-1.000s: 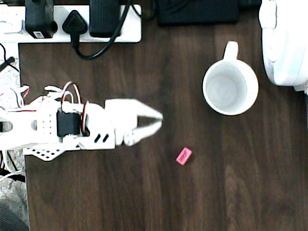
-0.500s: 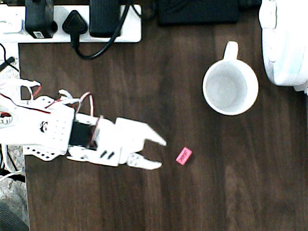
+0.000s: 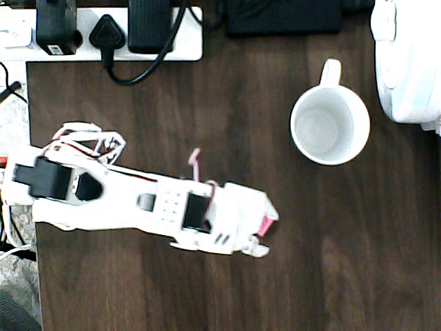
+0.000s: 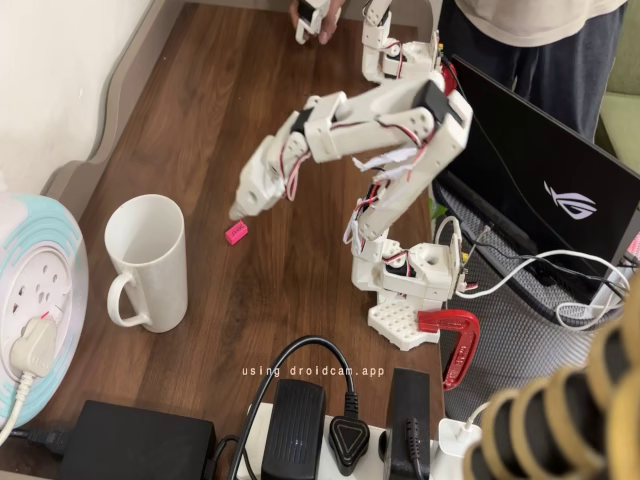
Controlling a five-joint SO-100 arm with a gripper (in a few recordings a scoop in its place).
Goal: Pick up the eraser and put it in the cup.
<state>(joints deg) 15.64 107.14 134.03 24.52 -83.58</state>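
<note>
Tool (image 3: 265, 234) fingers apart over the eraser (image 3: 264, 223), cup (image 3: 329, 125) well apart

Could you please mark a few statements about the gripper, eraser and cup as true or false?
1. The eraser lies on the table, outside the cup. True.
2. The cup lies tipped on its side. False: it stands upright, mouth up.
3. The gripper hangs just above the eraser in the fixed view. True.
4. The eraser is lifted clear of the table. False: it rests on the wood.
5. A red clamp sits by the arm's base. True.
</note>
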